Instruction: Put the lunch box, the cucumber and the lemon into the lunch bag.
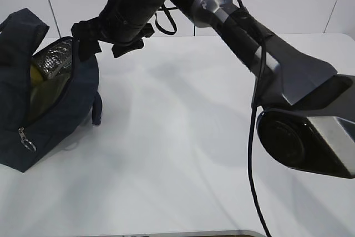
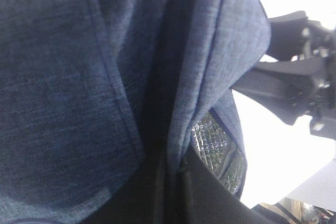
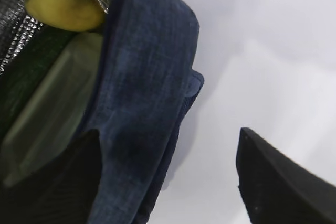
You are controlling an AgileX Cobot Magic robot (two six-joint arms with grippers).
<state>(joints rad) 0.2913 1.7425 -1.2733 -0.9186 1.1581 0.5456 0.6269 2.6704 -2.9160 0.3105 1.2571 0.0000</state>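
Note:
The navy lunch bag (image 1: pixel 55 109) stands open at the table's left, showing its silver lining. Inside it, in the right wrist view, lie the yellow lemon (image 3: pixel 63 3), the lunch box with its pale green lid (image 3: pixel 52 108) and the dark green cucumber (image 3: pixel 23 77) beside it. The lemon (image 1: pixel 36 73) also shows in the exterior view. My right gripper (image 1: pixel 108 40) is open and empty above the bag's right rim, which passes between its fingers (image 3: pixel 283 182). My left gripper (image 2: pixel 168 182) is pressed up against the bag (image 2: pixel 79 103) and shut on its fabric.
The bag's zip pull (image 1: pixel 25 137) hangs on its front side. One handle (image 1: pixel 97 109) droops onto the white table (image 1: pixel 194 154). My right arm (image 1: pixel 249 37) stretches across from the right.

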